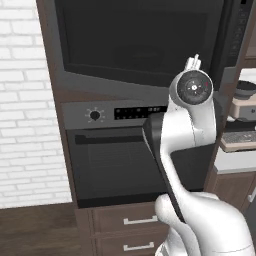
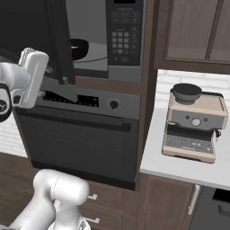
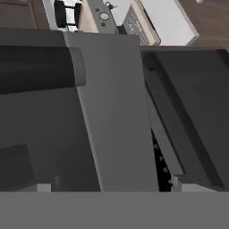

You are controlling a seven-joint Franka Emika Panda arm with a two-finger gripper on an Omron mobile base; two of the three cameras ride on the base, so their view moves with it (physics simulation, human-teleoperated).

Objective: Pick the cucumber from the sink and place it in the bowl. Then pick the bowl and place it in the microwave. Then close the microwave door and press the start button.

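Note:
The microwave (image 2: 126, 40) stands with its door swung outward. The microwave door (image 1: 140, 40) is a grey frame around a dark window; I see its edge (image 2: 59, 40) from the right. Inside the cavity sits the black bowl (image 2: 79, 48). The cucumber and the sink are out of view. My hand (image 2: 32, 74) hovers at the outer face of the door near its lower edge. In the hand view the door's grey frame (image 3: 116, 120) is very close. My gripper (image 3: 112, 184) is open, fingertips wide apart, holding nothing.
The keypad panel (image 2: 125, 36) is right of the cavity. Below is an oven (image 1: 115, 165) with a knob (image 1: 95, 115) and drawers (image 1: 131, 220) under it. A coffee machine (image 2: 194, 123) stands on the white counter (image 2: 175, 168) to the right.

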